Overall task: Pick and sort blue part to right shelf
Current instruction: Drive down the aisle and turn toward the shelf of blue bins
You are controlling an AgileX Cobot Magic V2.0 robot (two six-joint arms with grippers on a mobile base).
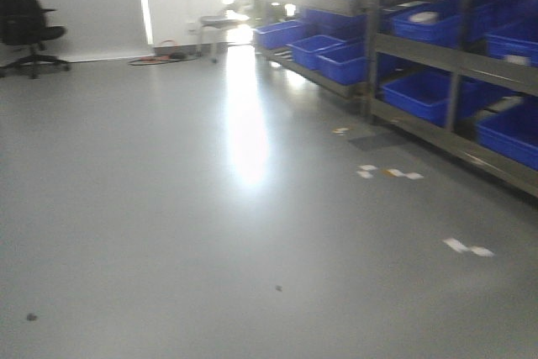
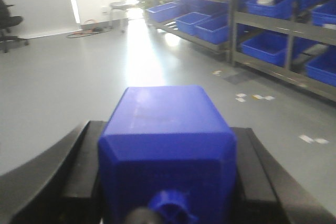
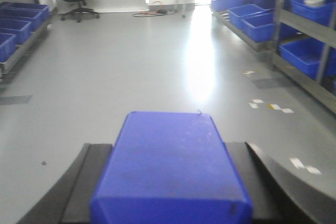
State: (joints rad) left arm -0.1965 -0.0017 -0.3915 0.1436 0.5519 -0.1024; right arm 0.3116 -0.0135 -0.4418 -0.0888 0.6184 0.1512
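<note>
My left gripper point(image 2: 166, 156) is shut on a blue part point(image 2: 165, 129), a blocky piece with a round knob at its near end; black fingers point(image 2: 81, 171) press both sides. My right gripper point(image 3: 170, 177) is shut on a second blue part point(image 3: 170, 166), a flat-topped block. Both are carried above the grey floor. The right shelf point(image 1: 458, 56) stands along the right, a steel rack with blue bins point(image 1: 424, 94); it also shows in the left wrist view point(image 2: 283, 30) and the right wrist view point(image 3: 294, 24). Neither gripper shows in the front view.
A black office chair point(image 1: 29, 27) stands far left. A stool point(image 1: 220, 23) and floor cables point(image 1: 160, 58) lie near the bright doorway. Tape marks point(image 1: 388, 172) dot the floor by the rack. Another rack of blue bins point(image 3: 16, 30) is on the left.
</note>
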